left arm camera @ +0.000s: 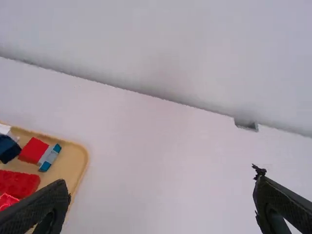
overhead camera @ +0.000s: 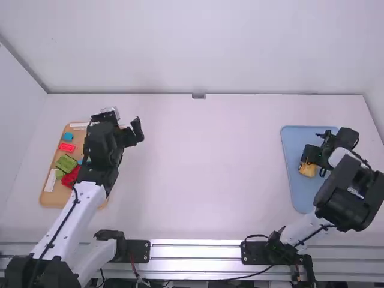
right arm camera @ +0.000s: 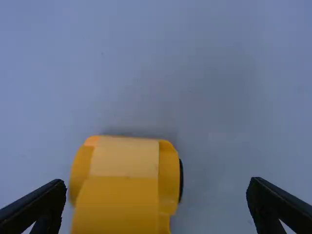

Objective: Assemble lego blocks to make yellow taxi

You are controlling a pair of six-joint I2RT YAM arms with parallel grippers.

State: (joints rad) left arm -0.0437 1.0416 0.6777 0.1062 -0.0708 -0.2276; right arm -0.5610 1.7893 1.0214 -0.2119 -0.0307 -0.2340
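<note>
A: Overall layout?

B: One white desk [overhead camera: 204, 186]. The left arm [overhead camera: 87, 201] lies partly over a tan tray; the right arm [overhead camera: 345, 195] is over a blue tray [overhead camera: 294, 141].

A: Which step is in hand?

B: In my judgement, the last one: delivery of the built taxi to the blue tray. The body looks assembled, but I cannot certify every part from here.

A: Next move?

B: If the build is accepted, the right jaws should lift straight up, spread wide, without brushing the car. If an adjustment is wanted, they need centring first.

A: State of the jaws?

B: Right jaws apart, clamped on nothing. Left jaws also apart, holding nothing, near the edge of the tan tray [left arm camera: 73, 158].

A: And the taxi's position?

B: The yellow taxi [right arm camera: 124, 195] is on the blue tray, between the right jaws but off centre, close beside one and well apart from the other. Contact with the near one: cannot tell.

A: Smaller items?

B: A green brick [overhead camera: 66, 162] and a bright red brick [overhead camera: 67, 147] on the tan tray. On the taxi's side, a dark edge [right arm camera: 181, 180], probably a wheel.
</note>
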